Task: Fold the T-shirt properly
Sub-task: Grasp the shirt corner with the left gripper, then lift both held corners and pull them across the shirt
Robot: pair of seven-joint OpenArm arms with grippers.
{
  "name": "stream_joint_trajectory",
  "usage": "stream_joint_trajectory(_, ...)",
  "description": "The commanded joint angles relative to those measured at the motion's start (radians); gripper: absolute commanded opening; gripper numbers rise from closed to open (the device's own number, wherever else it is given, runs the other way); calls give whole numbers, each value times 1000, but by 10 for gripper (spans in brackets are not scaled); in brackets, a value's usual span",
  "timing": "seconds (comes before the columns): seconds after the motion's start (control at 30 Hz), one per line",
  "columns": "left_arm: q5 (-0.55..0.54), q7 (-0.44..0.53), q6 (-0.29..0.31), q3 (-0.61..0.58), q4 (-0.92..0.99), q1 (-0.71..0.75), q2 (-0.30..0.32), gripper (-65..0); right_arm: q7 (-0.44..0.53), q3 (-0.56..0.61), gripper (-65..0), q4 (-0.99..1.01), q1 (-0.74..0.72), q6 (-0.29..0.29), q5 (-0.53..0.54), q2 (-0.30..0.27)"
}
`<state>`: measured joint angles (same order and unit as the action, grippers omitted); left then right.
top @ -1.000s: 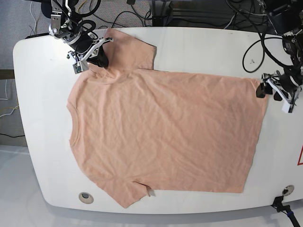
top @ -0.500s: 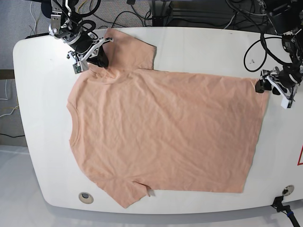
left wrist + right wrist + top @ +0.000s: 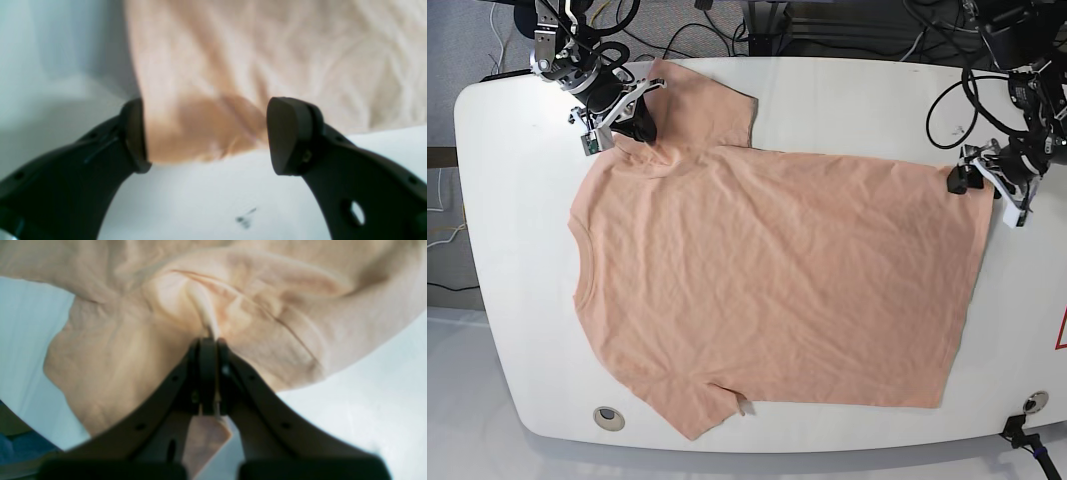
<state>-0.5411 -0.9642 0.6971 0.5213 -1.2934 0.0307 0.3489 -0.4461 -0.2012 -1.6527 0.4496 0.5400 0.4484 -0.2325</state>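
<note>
Since the earlier frames, the left gripper point(image 3: 975, 181) has shifted across the base view toward the shirt and slightly farther from the camera, so its dark fingertip now sits further in over the hem corner instead of just overlapping it. The large peach-pink short-sleeved cotton T-shirt point(image 3: 777, 280) lies spread flat and lightly wrinkled on the white rounded table point(image 3: 847, 100), its neckline toward the left of the base view and its hem toward the right; one sleeve points to the far left corner, the other to the near edge. In the left wrist view the black curved fingers point(image 3: 287, 133) stand wide apart, with the hem corner of the shirt point(image 3: 200, 133) lying between them, uncaught. The right gripper point(image 3: 617, 115) stays where it was at the far left sleeve, near the shoulder seam. Its wrist view shows the black fingers point(image 3: 208, 370) pressed fully together on a pinched ridge of the peach fabric point(image 3: 203, 313), which puckers into creases around the grip. Black cables point(image 3: 727, 30) trail off behind the table's far edge.
</note>
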Motion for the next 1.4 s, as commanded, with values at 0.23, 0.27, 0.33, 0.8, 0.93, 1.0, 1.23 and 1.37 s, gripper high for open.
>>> stream_joint_trajectory(0.23,-6,0,1,7,-19,-7,2,-188,5,-2,-641,-10,4,-2,-4,-9)
stream_joint_trajectory(0.27,-6,0,1,7,-19,-7,2,-213,5,-2,-641,-10,4,-2,-4,-9)
stream_joint_trajectory(0.33,-6,0,1,6,-19,-8,2,-318,5,-2,-641,-10,4,-2,-4,-9)
stream_joint_trajectory(0.8,-9,-3,1,7,-53,24,3,-650,5,-4,-641,-14,7,-2,3,-9)
stream_joint_trajectory(0.93,-10,-3,1,7,-153,81,0,-650,5,-4,-642,-16,24,-2,5,-9)
stream_joint_trajectory(1.0,-10,-3,1,7,-185,113,-1,-650,5,-4,-642,-16,27,-2,5,-9)
stream_joint_trajectory(1.23,-12,-3,1,10,-277,223,-21,-650,5,-4,-642,-31,76,4,5,-9)
stream_joint_trajectory(1.37,-12,-3,1,7,-340,291,-32,-650,5,-4,-642,-79,122,4,5,-9)
